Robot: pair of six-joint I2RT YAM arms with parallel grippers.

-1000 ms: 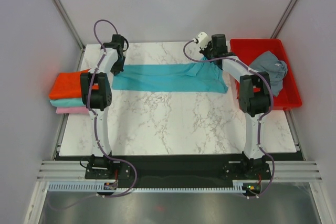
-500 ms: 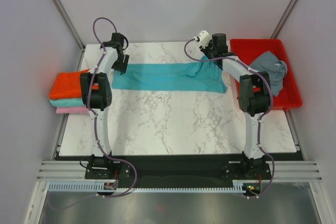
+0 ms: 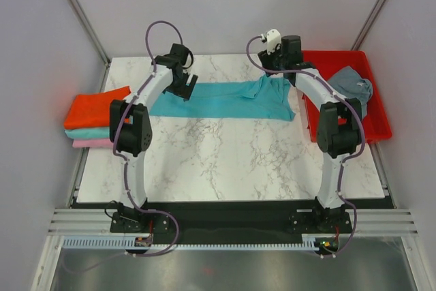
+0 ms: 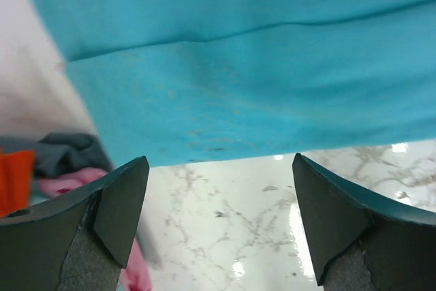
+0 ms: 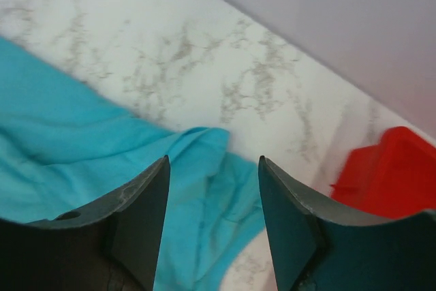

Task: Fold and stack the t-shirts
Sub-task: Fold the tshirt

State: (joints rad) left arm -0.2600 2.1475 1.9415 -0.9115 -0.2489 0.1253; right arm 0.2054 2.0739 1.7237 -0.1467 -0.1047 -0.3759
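Observation:
A turquoise t-shirt lies flat in a long folded band across the back of the table. My left gripper hovers over its left end, open wide; in the left wrist view the turquoise t-shirt fills the top, and mostly marble shows between the fingers of the left gripper. My right gripper is above the right end, open, with the rumpled turquoise cloth below the right gripper, apart from it. Orange-red, teal and pink t-shirts lie stacked at the left edge.
A rigid red tray stands at the right edge of the table with a crumpled slate grey t-shirt in it; a corner of the red tray shows in the right wrist view. White marble tabletop lies in front of the shirt.
Both grippers opened and let go of the turquoise t-shirt. The left gripper moved right along the shirt, the right one rose, and the shirt's right end settled onto the table.

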